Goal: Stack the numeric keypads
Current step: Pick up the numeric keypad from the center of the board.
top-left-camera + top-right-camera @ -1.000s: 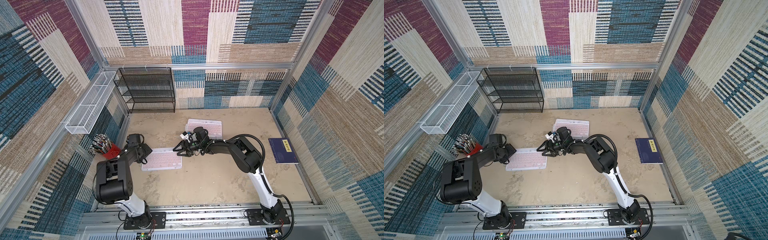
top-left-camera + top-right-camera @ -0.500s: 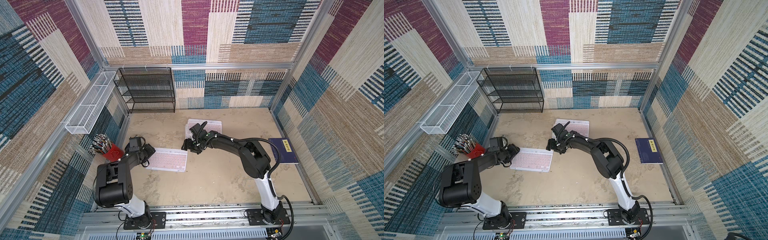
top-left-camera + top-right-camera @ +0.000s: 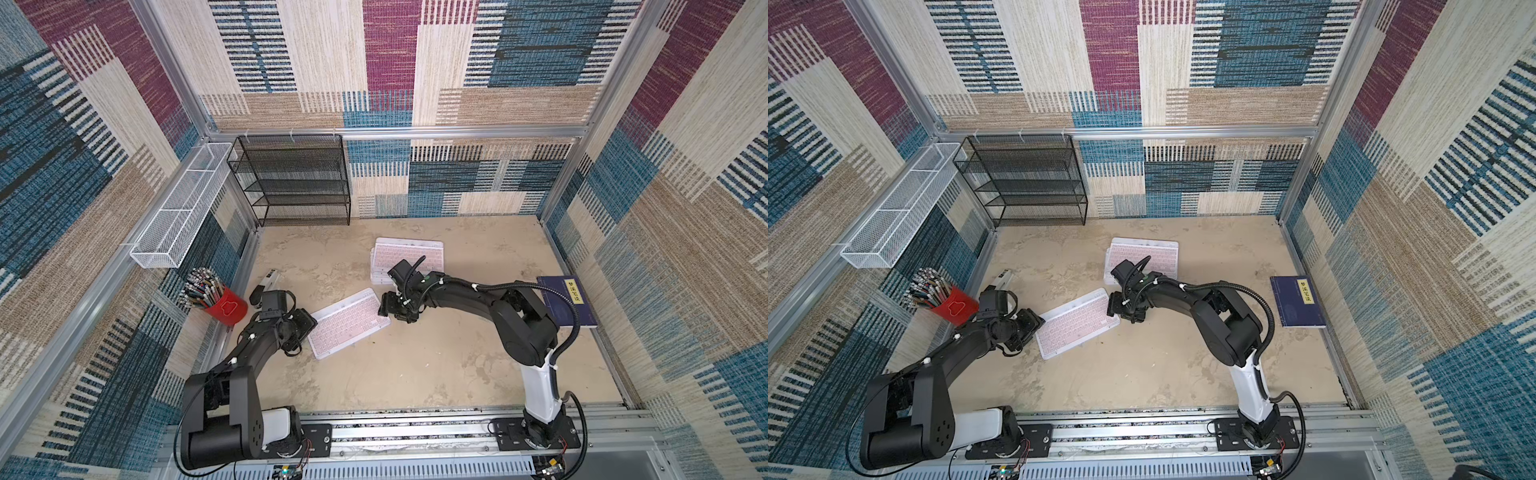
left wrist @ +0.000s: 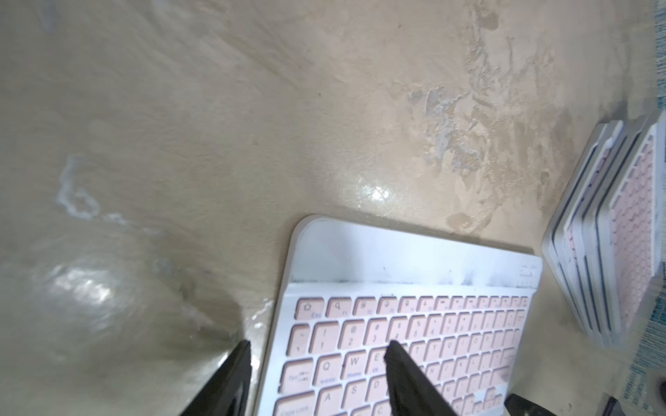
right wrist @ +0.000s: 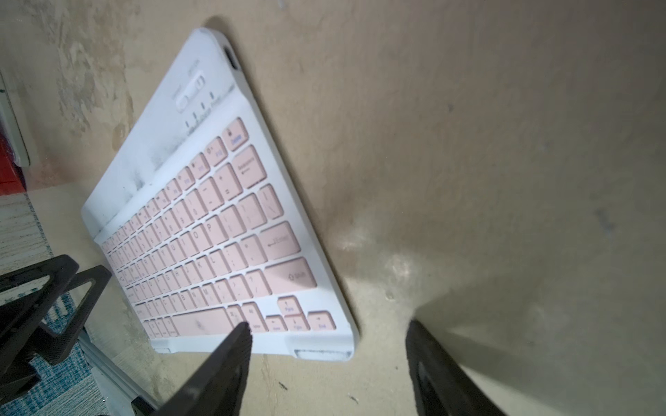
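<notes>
A loose keypad with pink keys and a white frame lies flat and skewed on the floor. The other keypads form a stack behind it, pink keys on top. My left gripper is open at the loose keypad's left short end. One of its fingers hangs over the keys and the other is off the edge. My right gripper is open at the right end, with the keypad's corner just ahead of its fingertips.
A dark blue book lies by the right wall. A red cup of pens and a stapler sit at the left wall. A black mesh rack stands at the back, with a white wire basket on the left wall.
The loose keypad has slid right and turned, its right end swinging toward the stack. My left gripper followed its left end. My right gripper stayed by its right end.
</notes>
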Tool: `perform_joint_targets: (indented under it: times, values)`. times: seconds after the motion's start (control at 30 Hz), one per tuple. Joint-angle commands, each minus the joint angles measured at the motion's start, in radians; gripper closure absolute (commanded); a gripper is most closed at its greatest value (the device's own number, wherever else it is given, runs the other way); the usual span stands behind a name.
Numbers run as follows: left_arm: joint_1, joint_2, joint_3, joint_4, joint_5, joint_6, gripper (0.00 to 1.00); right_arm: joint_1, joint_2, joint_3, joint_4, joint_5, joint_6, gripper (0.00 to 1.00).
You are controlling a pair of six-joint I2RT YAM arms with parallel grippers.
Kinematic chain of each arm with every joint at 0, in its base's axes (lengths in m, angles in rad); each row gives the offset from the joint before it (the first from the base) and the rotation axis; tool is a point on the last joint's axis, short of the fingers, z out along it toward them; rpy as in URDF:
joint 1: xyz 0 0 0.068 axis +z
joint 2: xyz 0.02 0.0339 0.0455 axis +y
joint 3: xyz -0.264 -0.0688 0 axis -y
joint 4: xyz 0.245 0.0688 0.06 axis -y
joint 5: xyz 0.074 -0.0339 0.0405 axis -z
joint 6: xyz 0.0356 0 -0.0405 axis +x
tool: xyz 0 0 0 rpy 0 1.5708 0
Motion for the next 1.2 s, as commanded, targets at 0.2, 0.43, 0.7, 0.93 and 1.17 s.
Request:
perform_joint_targets:
  times: [0.2, 0.43, 0.7, 0.93, 1.17]
  values:
    - [-0.002, 0.084, 0.04, -0.007, -0.039, 0.014, 0.38, -0.001, 0.028, -0.033, 0.061, -0.072, -0.055, 0.3]
    - [-0.002, 0.132, 0.054, 0.014, -0.028, 0.02, 0.39, -0.022, 0.033, -0.086, 0.135, -0.163, -0.067, 0.31]
    - [-0.004, 0.155, 0.043, 0.037, 0.001, 0.025, 0.53, -0.092, 0.017, -0.217, 0.337, -0.356, -0.063, 0.32]
    - [-0.013, 0.141, 0.025, 0.048, 0.017, 0.024, 0.57, -0.095, 0.045, -0.227, 0.457, -0.493, -0.046, 0.33]
    - [-0.016, 0.158, 0.003, 0.089, 0.051, 0.019, 0.62, -0.1, 0.073, -0.225, 0.59, -0.616, 0.027, 0.33]
